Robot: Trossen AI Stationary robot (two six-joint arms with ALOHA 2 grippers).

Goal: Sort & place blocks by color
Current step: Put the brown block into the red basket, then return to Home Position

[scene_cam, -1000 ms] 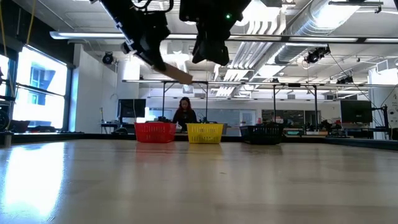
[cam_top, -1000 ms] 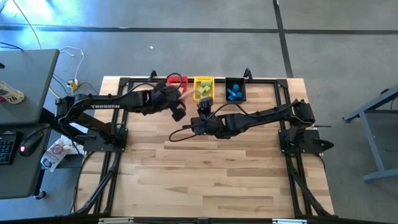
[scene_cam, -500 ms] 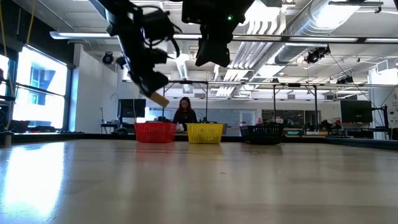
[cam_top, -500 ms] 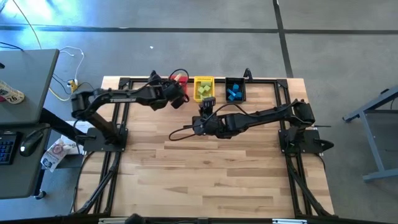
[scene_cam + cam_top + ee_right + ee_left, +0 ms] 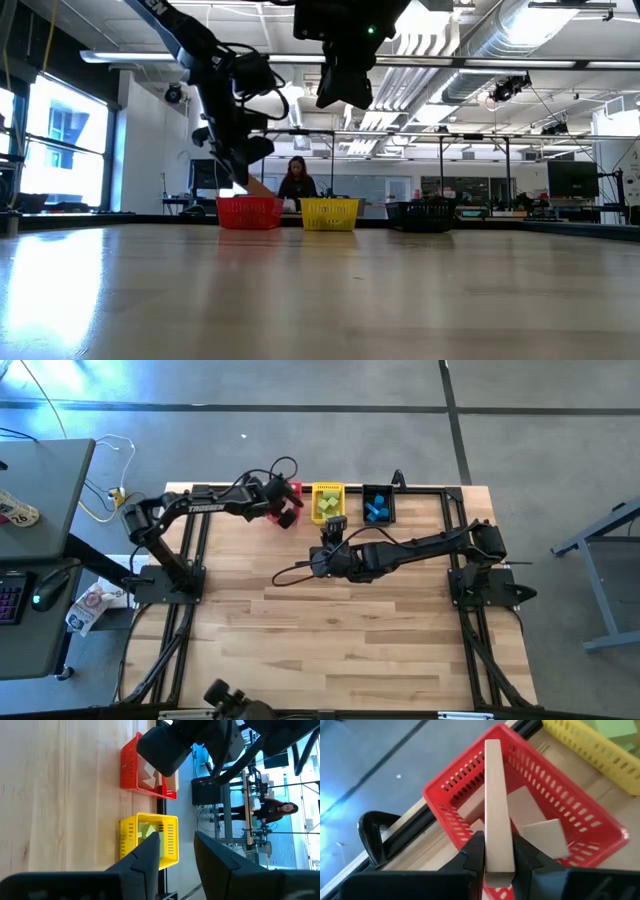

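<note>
My left gripper (image 5: 497,857) (image 5: 284,510) is shut on a pale wood bar (image 5: 496,795) (image 5: 256,186) just above the red bin (image 5: 445,790) (image 5: 293,489), which holds other pale wood blocks (image 5: 547,837). Light green blocks (image 5: 327,503) lie in the yellow bin (image 5: 328,213). Blue blocks (image 5: 375,510) lie in the black bin (image 5: 425,213). My right gripper (image 5: 177,850) (image 5: 330,536) is open and hangs high over the table near the yellow bin, touching nothing. My left gripper pinches the wood bar between its two fingers at the bar's near end (image 5: 498,862). The bar runs along the fingers and sticks out past them. The fingers slant down toward the far edge. The bar is lifted clear, its free end (image 5: 492,747) over the red bin.
The three bins stand in a row along the table's far edge, inside a black frame rail (image 5: 430,488). A black clamp (image 5: 372,835) sits beside the red bin. The wood tabletop (image 5: 330,640) lies bare toward the near edge. A person (image 5: 297,180) sits far behind the table.
My left gripper has carried the wood bar toward the table's far edge and down, from high over the table to just above the red bin, and has stayed shut on it.
</note>
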